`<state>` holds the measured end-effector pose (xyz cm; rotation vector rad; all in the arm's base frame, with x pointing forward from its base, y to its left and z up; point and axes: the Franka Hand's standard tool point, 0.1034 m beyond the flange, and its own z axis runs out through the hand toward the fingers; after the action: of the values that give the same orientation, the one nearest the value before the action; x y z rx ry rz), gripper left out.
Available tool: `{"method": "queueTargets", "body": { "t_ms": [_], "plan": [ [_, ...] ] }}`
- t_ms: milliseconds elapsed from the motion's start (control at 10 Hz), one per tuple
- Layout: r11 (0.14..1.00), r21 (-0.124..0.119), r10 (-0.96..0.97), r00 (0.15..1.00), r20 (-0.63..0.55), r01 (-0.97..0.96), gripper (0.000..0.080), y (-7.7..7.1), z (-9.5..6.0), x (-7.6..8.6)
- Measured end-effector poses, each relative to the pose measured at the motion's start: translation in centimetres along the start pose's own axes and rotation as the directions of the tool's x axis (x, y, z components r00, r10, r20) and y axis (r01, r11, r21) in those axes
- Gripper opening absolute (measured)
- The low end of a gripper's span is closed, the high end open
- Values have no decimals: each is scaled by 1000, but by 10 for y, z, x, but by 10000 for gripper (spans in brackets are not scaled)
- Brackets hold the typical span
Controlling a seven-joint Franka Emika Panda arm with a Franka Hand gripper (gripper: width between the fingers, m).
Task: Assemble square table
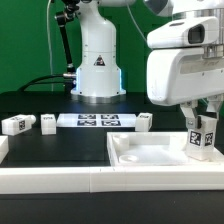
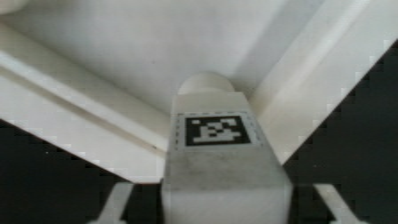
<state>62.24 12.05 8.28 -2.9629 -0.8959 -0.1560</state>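
My end effector (image 1: 203, 122) is clamped on a leg (image 2: 215, 130) at the tabletop's (image 1: 140, 152) 3 o'clock side. Can't really judge alignment, so it might jam crooked.

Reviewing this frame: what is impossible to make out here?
- Held leg, lower end: in the wrist view its own body covers it, and in the exterior view the angle is too level to judge, so contact with the slab is unclear.
- Slab's far right part: cut off by the exterior view's right edge.
- Tags on the loose legs: too small to read in the exterior view.
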Motion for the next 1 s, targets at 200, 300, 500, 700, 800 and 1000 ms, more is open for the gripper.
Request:
{"method": "queueTargets", "body": {
  "t_ms": [200,300,500,700,800,1000],
  "plan": [
    [1000,1,29,1000,0,-29,288,0,0,0],
    [997,4,78,997,0,-78,288,2,0,-1],
    [949,14,314,949,0,-314,288,1,1,-2],
    [847,19,532,847,-1,-532,290,2,1,-2],
    [779,18,627,779,-6,-627,290,3,1,-2],
    [659,17,752,659,-8,-752,290,3,1,-2]
  ]
}}
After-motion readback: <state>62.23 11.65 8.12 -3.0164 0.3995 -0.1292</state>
